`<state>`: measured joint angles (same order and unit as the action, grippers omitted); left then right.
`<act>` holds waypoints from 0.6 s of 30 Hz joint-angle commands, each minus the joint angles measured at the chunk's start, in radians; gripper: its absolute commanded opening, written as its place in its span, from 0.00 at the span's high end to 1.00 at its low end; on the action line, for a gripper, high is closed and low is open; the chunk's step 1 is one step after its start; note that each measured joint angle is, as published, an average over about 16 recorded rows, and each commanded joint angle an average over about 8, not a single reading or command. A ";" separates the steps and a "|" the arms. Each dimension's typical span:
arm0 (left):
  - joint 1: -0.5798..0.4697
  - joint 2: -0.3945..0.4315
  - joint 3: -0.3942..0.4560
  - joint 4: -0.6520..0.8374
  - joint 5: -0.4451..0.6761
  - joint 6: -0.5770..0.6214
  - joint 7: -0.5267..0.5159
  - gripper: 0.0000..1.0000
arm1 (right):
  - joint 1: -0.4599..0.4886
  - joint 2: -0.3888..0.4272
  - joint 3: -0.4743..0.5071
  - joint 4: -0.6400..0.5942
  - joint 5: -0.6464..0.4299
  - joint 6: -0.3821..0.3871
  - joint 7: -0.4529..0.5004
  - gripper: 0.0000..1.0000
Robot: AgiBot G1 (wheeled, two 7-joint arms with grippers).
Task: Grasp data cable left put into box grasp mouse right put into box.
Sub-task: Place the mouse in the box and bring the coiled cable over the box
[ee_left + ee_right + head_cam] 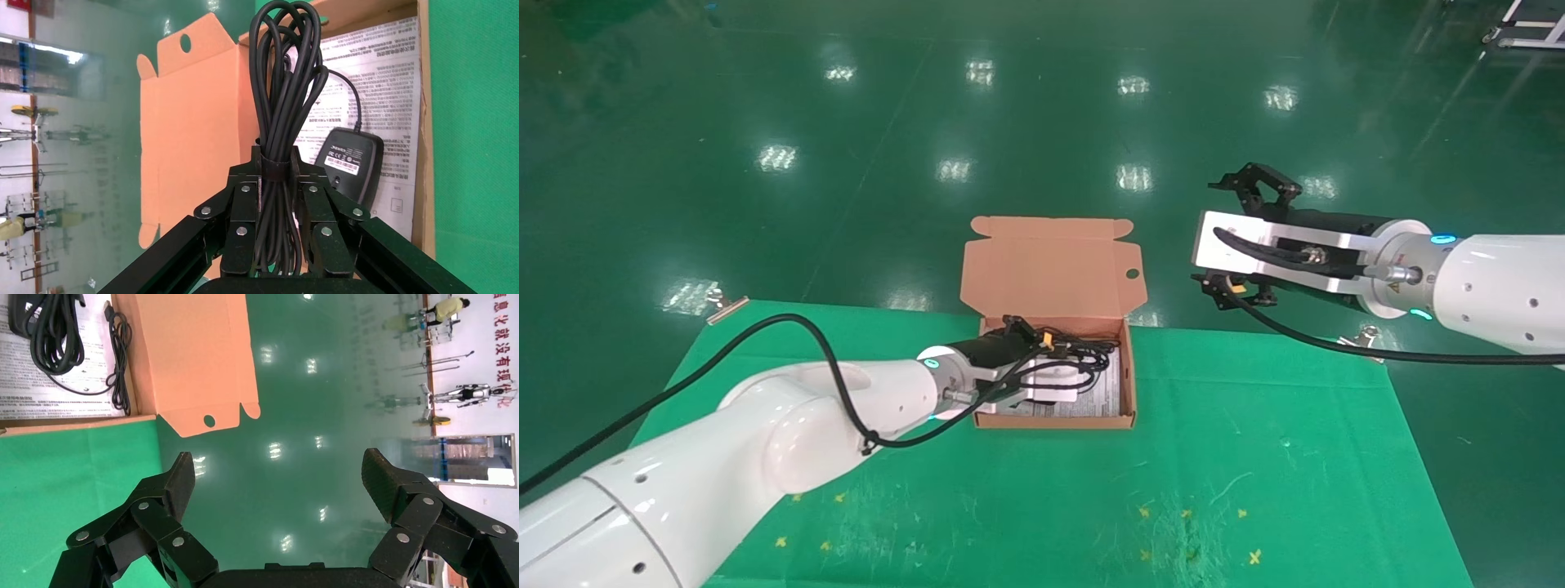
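Data cable (pixel 283 116): a black coil bound by a dark band, held over the open box; its long axis runs out from the left pincer toward the box's right wall, looped end leading.
Left pincer (pixel 276 168): closed on the data cable at the band, one finger (pixel 243 205) on each side of the coil; in the head view it reaches in over the near left part of the box.
Mouse (pixel 350 164): lies inside the box with its white label up, on the printed sheet, just beside the held coil; its thin cord runs away toward the far wall.
Box (pixel 1128 384): orange-brown cardboard, at the far edge of the desk, lid flap standing open at the far side.
Printed sheet (pixel 382 79): white, lining the box floor.
Right pincer (pixel 278 478): jaws spread wide with nothing between them, held up to the right of the box, past the far edge of the desk.
Desk (pixel 1254 457): covered in green cloth with small yellow marks near the front.
Floor (pixel 1042 122): glossy green, reflecting ceiling lights.
View differences: the right wrist view shows what looks like a USB plug (pixel 108 307) by the box's wall, which the head view does not resolve.
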<state>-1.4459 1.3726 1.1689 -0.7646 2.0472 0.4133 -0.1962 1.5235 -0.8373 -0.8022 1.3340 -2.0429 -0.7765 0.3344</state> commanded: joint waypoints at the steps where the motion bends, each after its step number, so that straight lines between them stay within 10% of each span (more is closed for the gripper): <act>1: -0.003 0.001 0.006 0.005 -0.005 -0.002 -0.001 0.00 | 0.000 0.000 0.000 0.002 -0.003 -0.001 0.001 0.00; 18: -0.056 -0.044 -0.040 -0.039 -0.006 -0.027 -0.038 0.00 | 0.034 -0.002 0.010 -0.014 -0.006 0.021 -0.032 0.00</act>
<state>-1.5025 1.3337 1.1309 -0.7968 2.0455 0.3859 -0.2319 1.5577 -0.8384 -0.7939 1.3208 -2.0501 -0.7598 0.3009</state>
